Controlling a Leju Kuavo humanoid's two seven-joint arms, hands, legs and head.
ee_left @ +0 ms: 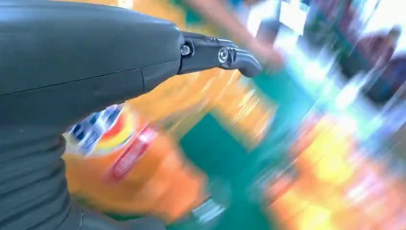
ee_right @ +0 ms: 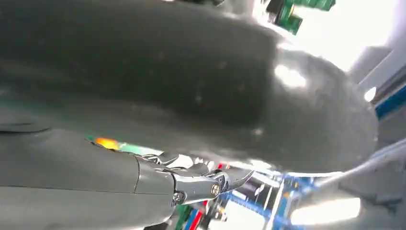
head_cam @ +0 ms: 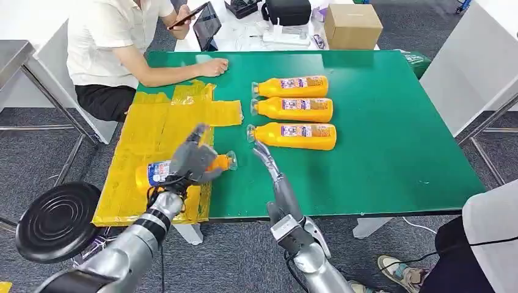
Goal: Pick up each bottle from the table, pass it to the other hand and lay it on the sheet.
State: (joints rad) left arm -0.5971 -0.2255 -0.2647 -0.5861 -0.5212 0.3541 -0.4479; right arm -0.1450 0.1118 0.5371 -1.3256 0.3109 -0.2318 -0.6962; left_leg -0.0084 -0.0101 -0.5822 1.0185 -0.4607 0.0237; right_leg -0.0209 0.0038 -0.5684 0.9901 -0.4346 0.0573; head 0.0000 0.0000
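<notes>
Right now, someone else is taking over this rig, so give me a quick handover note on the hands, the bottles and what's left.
Left hand has released an orange bottle on the yellow sheet.
Right hand is open, holding nothing, over the green table near the closest bottle.
Three bottles lie in a row on the table: closest, middle bottle, farthest bottle.
Done: the handover of the first bottle, it seems.
Left: the other three.

The head view is evenly and brightly lit and sharp, with soft glare on the tabletop (head_cam: 391, 152). The left wrist view is heavily smeared by motion blur. The right wrist view is darkened, with blown-out highlights behind.
</notes>
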